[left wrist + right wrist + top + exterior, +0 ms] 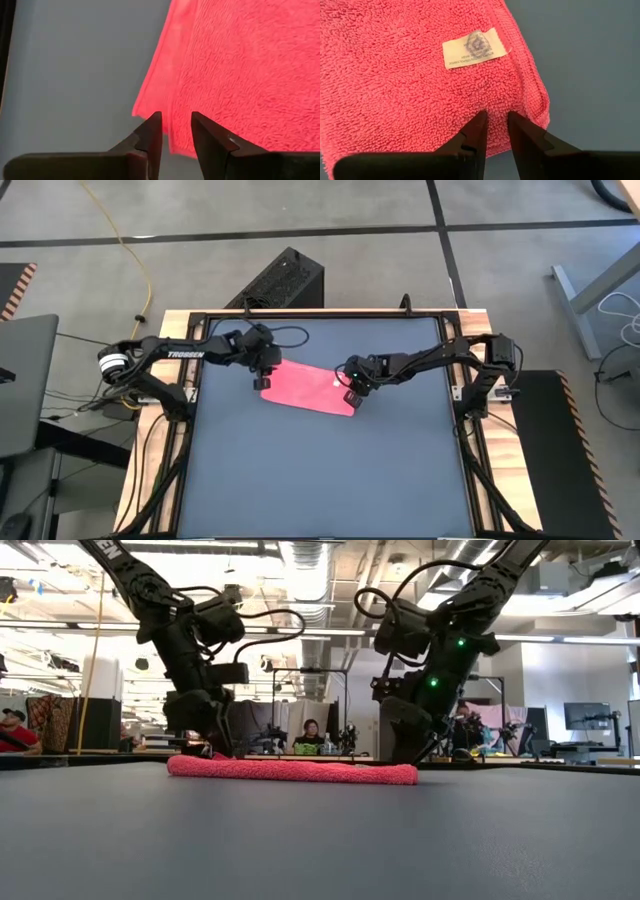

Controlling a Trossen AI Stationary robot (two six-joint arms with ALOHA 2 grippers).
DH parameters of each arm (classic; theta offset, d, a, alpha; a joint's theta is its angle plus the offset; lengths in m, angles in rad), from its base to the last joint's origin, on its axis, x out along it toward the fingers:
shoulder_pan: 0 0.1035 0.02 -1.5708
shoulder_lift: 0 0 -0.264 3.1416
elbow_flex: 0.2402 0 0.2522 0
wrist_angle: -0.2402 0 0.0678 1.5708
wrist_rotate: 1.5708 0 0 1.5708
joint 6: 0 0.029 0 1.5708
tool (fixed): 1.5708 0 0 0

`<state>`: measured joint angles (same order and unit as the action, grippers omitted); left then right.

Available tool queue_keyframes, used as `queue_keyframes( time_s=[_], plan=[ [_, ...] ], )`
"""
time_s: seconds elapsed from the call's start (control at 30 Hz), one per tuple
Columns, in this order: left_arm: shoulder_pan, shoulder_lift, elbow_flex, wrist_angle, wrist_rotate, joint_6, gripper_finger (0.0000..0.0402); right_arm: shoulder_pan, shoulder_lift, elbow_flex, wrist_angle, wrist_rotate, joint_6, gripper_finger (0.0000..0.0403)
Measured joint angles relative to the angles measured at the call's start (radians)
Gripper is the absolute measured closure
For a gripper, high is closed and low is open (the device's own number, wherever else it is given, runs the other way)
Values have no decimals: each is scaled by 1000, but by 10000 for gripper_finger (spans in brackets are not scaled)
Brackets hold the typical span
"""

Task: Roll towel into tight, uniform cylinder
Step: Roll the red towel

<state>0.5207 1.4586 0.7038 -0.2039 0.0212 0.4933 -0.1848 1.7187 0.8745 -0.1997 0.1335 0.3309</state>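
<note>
The dark grey tabletop [320, 470] sits in a black frame with pale wooden edges [155, 480]; a black slatted box [278, 280] stands on the concrete floor just beyond its far edge; a yellow cable [140, 260] trails across that floor; a grey laptop lid [25, 380] shows at the left border; beyond the table, a seated person [312, 732] faces the camera, another person [12, 728] sits at the far left, and a monitor [586, 716] stands at the right.
</note>
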Motion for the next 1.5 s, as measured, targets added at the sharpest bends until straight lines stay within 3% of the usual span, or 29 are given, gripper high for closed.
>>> queue_keyframes(
  time_s=[0.2,0.37,0.57,0.93,1.3,1.5],
  plan=[
    [9,0,-4,-8,2,0,256,1,0,0,0,0,0,296],
    [9,13,-4,-33,-20,0,247,1,0,0,-1,0,-1,296],
    [9,63,-4,-25,-30,-3,253,1,0,0,-2,0,-1,296],
    [9,84,4,-21,-36,-42,323,1,0,1,-6,-1,-1,296],
    [10,47,3,-28,-42,-40,280,1,0,1,-7,-1,-3,296],
    [10,48,3,-32,-38,-34,291,1,0,1,-7,-1,-3,296]
  ],
)
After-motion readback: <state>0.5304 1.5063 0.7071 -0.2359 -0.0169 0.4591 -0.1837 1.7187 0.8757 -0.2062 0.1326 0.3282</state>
